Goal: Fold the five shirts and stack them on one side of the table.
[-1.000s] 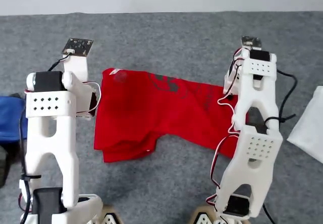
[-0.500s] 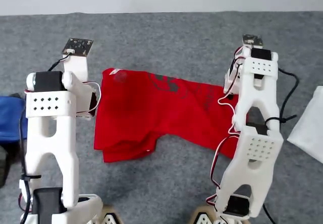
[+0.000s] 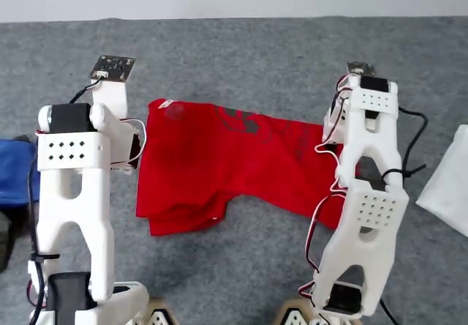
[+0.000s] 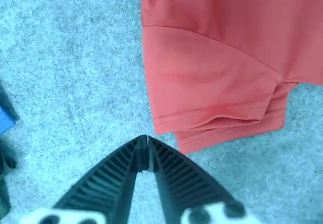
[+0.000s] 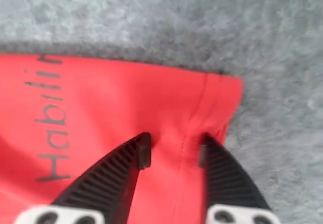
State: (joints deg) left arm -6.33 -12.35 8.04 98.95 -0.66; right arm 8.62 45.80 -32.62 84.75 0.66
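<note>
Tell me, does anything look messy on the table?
Yes. The red shirt lies slanted across the grey table, with one sleeve doubled over unevenly at its near left corner. The open right claw hangs over its other end.

Red shirt (image 3: 219, 167), with dark lettering and a dark chest print, on the mottled grey worktop (image 3: 256, 54). The left arm (image 3: 73, 193) and right arm (image 3: 369, 215) are white, with red, black and white wiring; their ribbed jaws are black. A blue cloth (image 3: 14, 171) and a white cloth (image 3: 450, 186) show at opposite edges.
</note>
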